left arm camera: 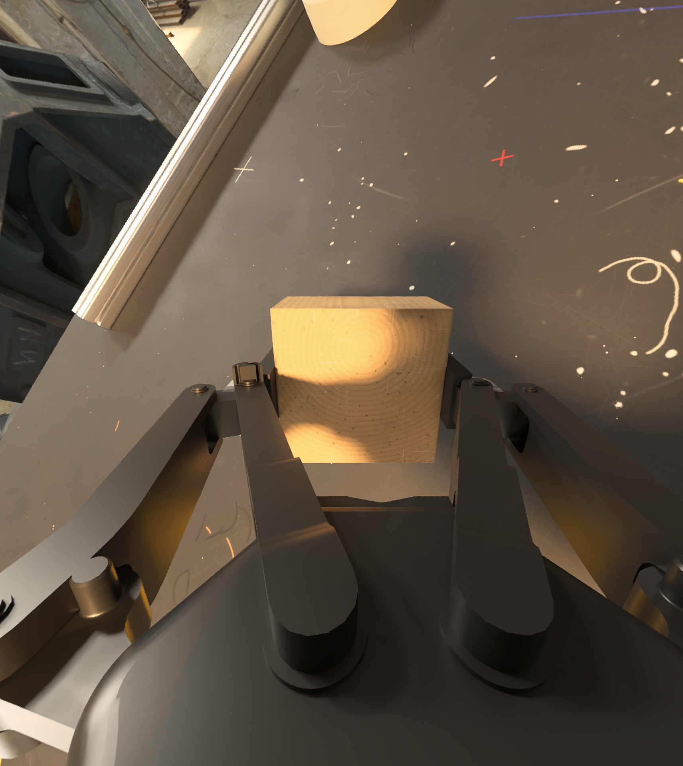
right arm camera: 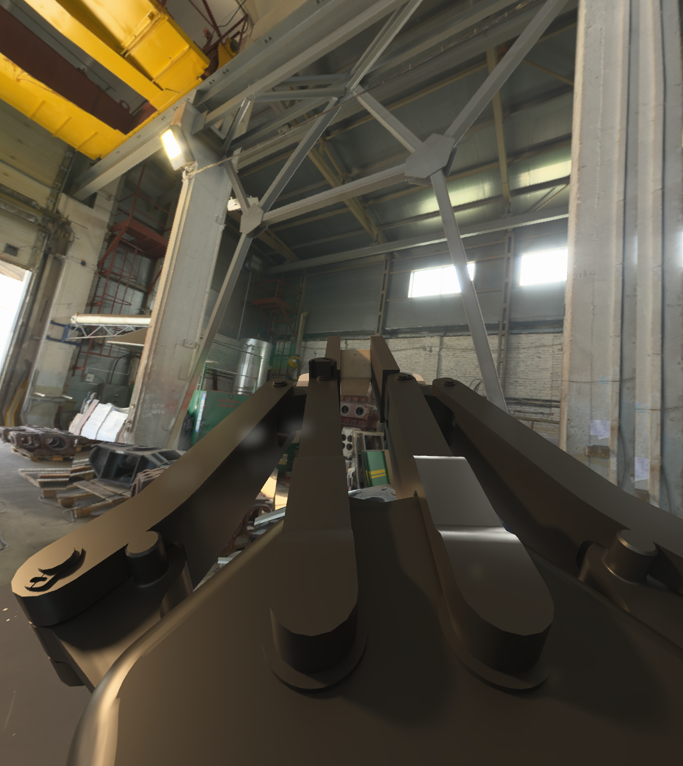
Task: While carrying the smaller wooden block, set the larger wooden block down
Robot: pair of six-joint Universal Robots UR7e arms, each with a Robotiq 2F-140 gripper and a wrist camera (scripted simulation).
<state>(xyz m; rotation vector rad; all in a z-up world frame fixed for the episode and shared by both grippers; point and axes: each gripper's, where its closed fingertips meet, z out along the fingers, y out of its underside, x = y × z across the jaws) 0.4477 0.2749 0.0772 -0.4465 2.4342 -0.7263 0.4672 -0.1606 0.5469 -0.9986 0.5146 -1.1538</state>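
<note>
Your left gripper clamps the larger wooden block by its two sides above the dark, paint-flecked table, near the table's pale edge strip. Your right gripper, raised and pointing into the factory hall, pinches the smaller wooden block between its nearly closed fingertips, well clear of the table.
</note>
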